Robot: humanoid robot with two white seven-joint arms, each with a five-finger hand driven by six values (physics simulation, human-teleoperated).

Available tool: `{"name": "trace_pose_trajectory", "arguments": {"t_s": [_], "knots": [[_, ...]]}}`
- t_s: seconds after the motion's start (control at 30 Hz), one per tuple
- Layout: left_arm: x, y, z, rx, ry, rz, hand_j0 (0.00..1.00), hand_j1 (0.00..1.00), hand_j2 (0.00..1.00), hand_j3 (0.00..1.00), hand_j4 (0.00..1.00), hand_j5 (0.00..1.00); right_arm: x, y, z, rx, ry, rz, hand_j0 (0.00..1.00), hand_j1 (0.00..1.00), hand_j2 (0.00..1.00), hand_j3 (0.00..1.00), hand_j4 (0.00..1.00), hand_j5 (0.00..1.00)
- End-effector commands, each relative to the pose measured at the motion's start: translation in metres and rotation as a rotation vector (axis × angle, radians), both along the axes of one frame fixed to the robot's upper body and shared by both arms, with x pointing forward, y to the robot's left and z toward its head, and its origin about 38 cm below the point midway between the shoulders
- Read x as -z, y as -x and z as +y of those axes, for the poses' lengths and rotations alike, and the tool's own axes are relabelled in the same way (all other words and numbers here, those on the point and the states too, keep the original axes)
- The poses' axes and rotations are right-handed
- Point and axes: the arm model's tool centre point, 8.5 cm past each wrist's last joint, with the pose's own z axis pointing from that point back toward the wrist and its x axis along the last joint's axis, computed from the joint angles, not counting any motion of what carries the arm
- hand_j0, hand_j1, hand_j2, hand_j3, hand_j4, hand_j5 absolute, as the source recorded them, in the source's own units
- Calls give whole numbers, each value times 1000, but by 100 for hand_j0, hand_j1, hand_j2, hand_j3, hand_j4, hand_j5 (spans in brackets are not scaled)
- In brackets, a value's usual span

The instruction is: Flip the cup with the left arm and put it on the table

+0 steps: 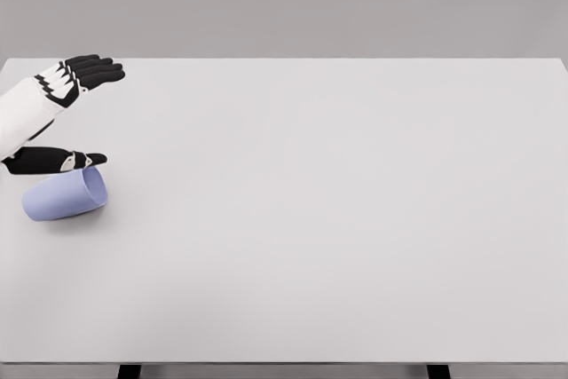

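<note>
Right now, from the head camera, I see a wide white table (337,219) filling most of the frame, with a plain grey wall behind it. At the left edge, a little below the middle, a pale lavender cup (64,196) lies on its side on the tabletop, its open mouth turned toward the right of the picture.

My left hand (62,117) comes in from the left edge, just above the cup. Its four dark fingers (89,70) reach out straight toward the right of the frame, while the thumb (58,161) stretches separately lower down, ending just over the cup's upper rim. So the hand is spread wide and holds nothing. Whether the thumb actually touches the cup, I cannot tell; it sits very near.

I judge this as the approach step: the cup is not yet gripped, not yet turned, not yet stood up. The next move, I think, calls for lowering the spread hand around the cup's side wall, closing the fingers on it, then lifting and rotating the wrist until the cup can be set on the table.

My right arm is out of view. The left forearm is cut off by the frame's left edge, and the cup's closed base is turned away, so I cannot see it.
</note>
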Motion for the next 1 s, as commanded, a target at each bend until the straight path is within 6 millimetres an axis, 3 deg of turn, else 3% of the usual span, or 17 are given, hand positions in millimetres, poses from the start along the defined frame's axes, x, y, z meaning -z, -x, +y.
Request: {"name": "trace_pose_trajectory", "arguments": {"t_s": [0.0, 0.47, 0.53, 0.63, 0.77, 0.87, 0.97], "knots": [[-1, 0, 0, 0, 4, 1, 100, 100, 100, 100, 100, 100, 0, 0, 0, -3, -4, -2, 100, 100, 100, 100, 100, 100], [5, 3, 3, 6, -37, 32, 100, 100, 100, 100, 100, 100, 0, 2, 0, 2, 1, 4, 100, 100, 100, 100, 100, 100], [-1, 4, 10, 0, -79, 37, 100, 100, 100, 100, 100, 100, 0, 2, 0, 0, 1, 4, 100, 100, 100, 100, 100, 100], [-3, -1, 14, -47, 10, 85, 100, 100, 100, 100, 100, 100, 0, 2, 0, 2, 1, 4, 100, 100, 100, 100, 100, 100], [6, -13, 28, -182, 102, 284, 100, 100, 100, 100, 100, 100, 0, 2, 0, 2, 1, 4, 100, 100, 100, 100, 100, 100], [22, -6, 40, -207, 52, 482, 100, 100, 100, 100, 100, 100, 0, 2, 0, 2, 1, 4, 100, 100, 100, 100, 100, 100], [42, 1, 36, -181, 76, 614, 100, 100, 100, 100, 100, 100, 0, 2, 0, 2, 1, 4, 100, 100, 100, 100, 100, 100]]}}
